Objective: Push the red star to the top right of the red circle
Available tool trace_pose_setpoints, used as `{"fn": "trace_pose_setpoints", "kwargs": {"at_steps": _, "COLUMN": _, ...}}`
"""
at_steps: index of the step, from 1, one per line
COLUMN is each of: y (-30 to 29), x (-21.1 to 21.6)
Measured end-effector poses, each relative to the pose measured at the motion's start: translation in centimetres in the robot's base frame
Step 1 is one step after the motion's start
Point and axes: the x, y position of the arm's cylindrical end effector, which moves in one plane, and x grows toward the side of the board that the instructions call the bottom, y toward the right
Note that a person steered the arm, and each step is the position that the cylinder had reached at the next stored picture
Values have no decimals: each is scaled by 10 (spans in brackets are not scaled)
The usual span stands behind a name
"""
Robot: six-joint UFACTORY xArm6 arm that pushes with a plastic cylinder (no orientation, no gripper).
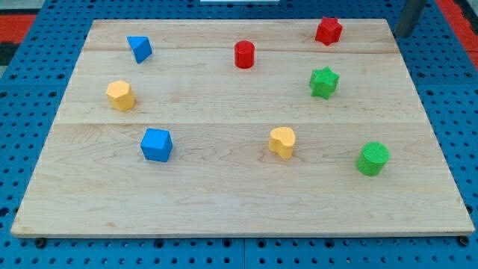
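Note:
The red star (328, 31) lies near the board's top edge, right of centre. The red circle (244, 54), a short cylinder, stands to its lower left, well apart from it. My tip (403, 34) is at the view's top right, by the board's top right corner, to the right of the red star and not touching any block. Only the lowest part of the rod shows.
A green star (324, 82) lies below the red star. A green cylinder (373, 158) is at the lower right. A yellow heart-like block (282, 142) is at lower centre. A blue cube (156, 145), a yellow hexagon (120, 96) and a blue triangle (139, 48) are on the left. The wooden board (224, 202) rests on a blue perforated surface.

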Motion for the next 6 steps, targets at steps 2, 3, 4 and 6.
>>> {"fn": "trace_pose_setpoints", "kwargs": {"at_steps": 2, "y": -81, "x": -28}}
{"fn": "trace_pose_setpoints", "kwargs": {"at_steps": 3, "y": -139, "x": 9}}
{"fn": "trace_pose_setpoints", "kwargs": {"at_steps": 4, "y": -198, "x": 17}}
{"fn": "trace_pose_setpoints", "kwargs": {"at_steps": 6, "y": -267, "x": 68}}
